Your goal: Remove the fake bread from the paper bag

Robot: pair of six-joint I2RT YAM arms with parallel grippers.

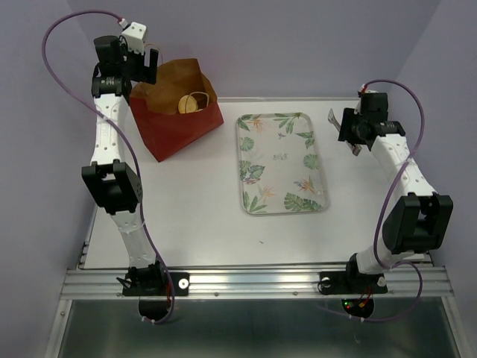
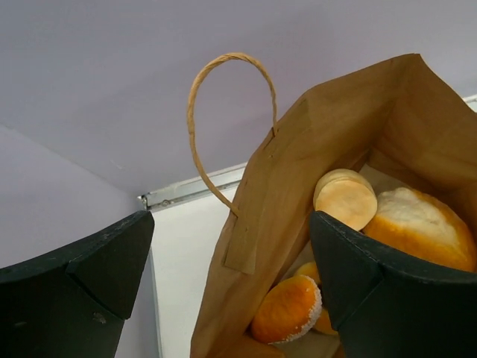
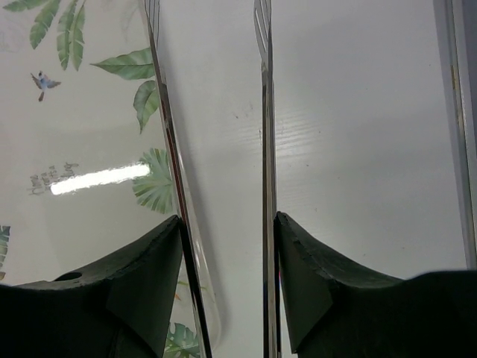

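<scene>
Lettering (image 3: 54, 177) on tray (image 1: 283, 138) unreadable; left gripper (image 2: 231, 220) gapes wide, right gripper (image 3: 227, 218) clamps tongs (image 3: 265, 149).

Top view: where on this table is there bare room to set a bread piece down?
The leaf-patterned tray is bare. The table is also free between the paper bag and the tray, and along the near edge between the arms. It is crowded in the far-left corner, with the bag and the left gripper, and right of the tray, where the right gripper holds tongs.
</scene>
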